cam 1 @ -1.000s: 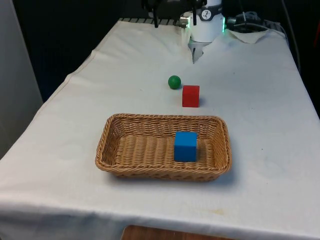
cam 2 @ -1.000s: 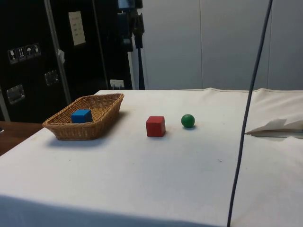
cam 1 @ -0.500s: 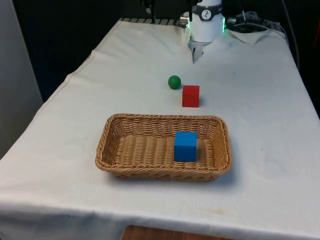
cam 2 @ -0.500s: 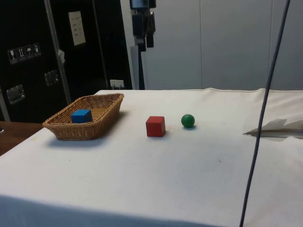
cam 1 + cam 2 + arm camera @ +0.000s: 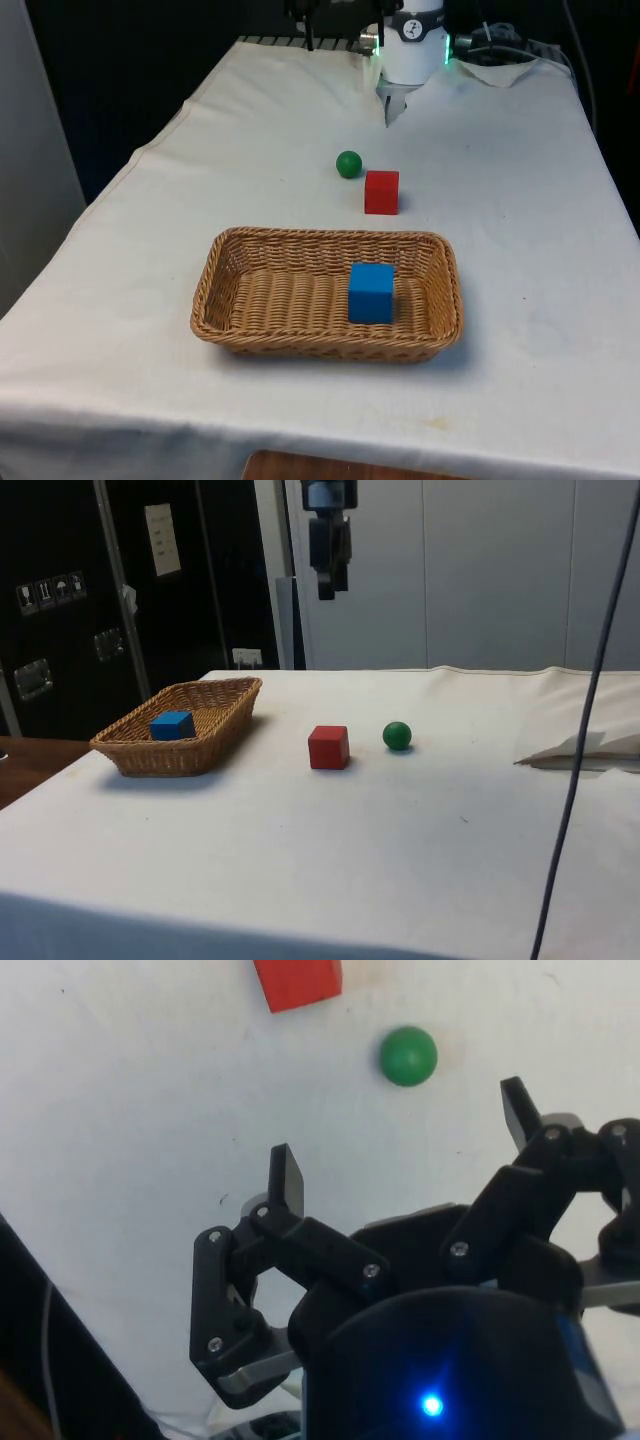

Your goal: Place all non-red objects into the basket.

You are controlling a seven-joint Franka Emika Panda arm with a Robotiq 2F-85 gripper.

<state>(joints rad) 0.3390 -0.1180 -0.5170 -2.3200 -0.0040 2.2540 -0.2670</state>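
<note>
A green ball (image 5: pixel 348 164) lies on the white cloth beside a red cube (image 5: pixel 381 192), both beyond the wicker basket (image 5: pixel 330 236). A blue cube (image 5: pixel 371 292) rests inside the basket. In the side view my gripper (image 5: pixel 327 575) hangs high above the table, roughly over the red cube (image 5: pixel 328 747) and short of the green ball (image 5: pixel 397 736). In the wrist view the gripper (image 5: pixel 400 1145) is open with nothing between its fingers; the green ball (image 5: pixel 408 1056) and the red cube (image 5: pixel 297 982) lie far below it.
The robot base (image 5: pixel 412 45) stands at the table's far end. A fold of white cloth (image 5: pixel 585 752) lies at the side view's right, and a dark cable (image 5: pixel 580 730) hangs in front of that camera.
In the side view my gripper has travelled from above the basket's far end to the right, now over the red cube. Ball, cubes and basket have not moved.
</note>
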